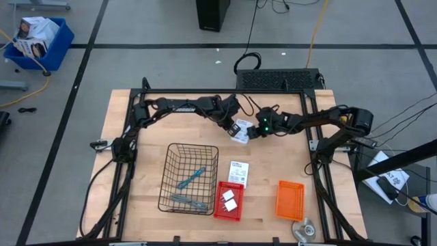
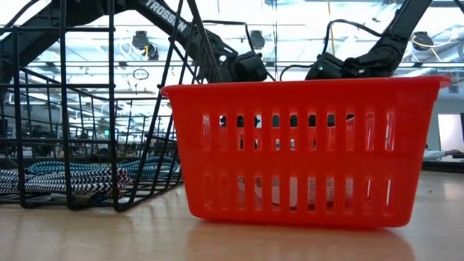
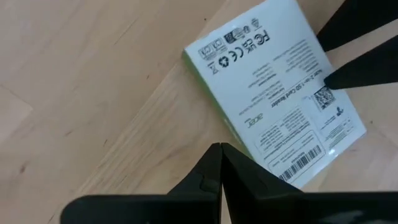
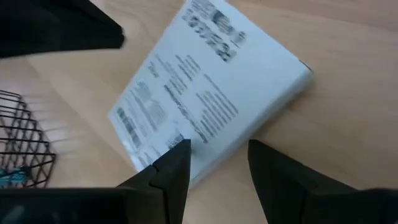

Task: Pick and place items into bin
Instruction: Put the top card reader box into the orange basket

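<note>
A round silver disc (image 1: pixel 304 228) lies on the wooden table (image 1: pixel 123 113) near the front edge

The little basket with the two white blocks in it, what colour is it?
Red. The basket shows best in the low view, close up.

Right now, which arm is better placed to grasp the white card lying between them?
Right arm: its jaws stand open at the card's edge, while the left arm's jaws are shut beside it.
</note>
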Action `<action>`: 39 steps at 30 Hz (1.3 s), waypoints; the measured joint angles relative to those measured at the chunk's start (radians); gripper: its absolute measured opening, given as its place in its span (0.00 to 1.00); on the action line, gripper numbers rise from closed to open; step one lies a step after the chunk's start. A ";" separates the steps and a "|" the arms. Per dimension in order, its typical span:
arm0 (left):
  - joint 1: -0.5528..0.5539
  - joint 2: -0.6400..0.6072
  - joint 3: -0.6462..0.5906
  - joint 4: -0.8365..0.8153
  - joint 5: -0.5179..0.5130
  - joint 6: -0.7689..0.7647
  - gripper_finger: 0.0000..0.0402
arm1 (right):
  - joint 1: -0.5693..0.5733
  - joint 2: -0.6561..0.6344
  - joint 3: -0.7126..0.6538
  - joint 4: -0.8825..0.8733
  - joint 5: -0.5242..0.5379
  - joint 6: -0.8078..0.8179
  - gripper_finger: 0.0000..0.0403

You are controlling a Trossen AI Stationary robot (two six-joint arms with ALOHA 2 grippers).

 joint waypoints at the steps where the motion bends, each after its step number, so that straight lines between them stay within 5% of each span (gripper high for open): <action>1: -0.002 0.000 0.000 -0.001 -0.007 0.000 0.02 | 0.000 0.001 0.000 0.014 0.000 0.000 0.38; 16: -0.015 0.008 0.001 -0.024 -0.032 0.038 0.02 | 0.000 0.001 0.000 0.046 -0.025 -0.004 0.39; 22: -0.014 0.014 0.001 -0.036 0.140 0.044 0.01 | 0.000 0.001 0.000 0.034 -0.027 -0.022 0.39; 39: -0.005 0.069 -0.006 0.033 0.179 -0.025 0.01 | 0.012 -0.001 -0.008 -0.011 -0.077 -0.033 0.39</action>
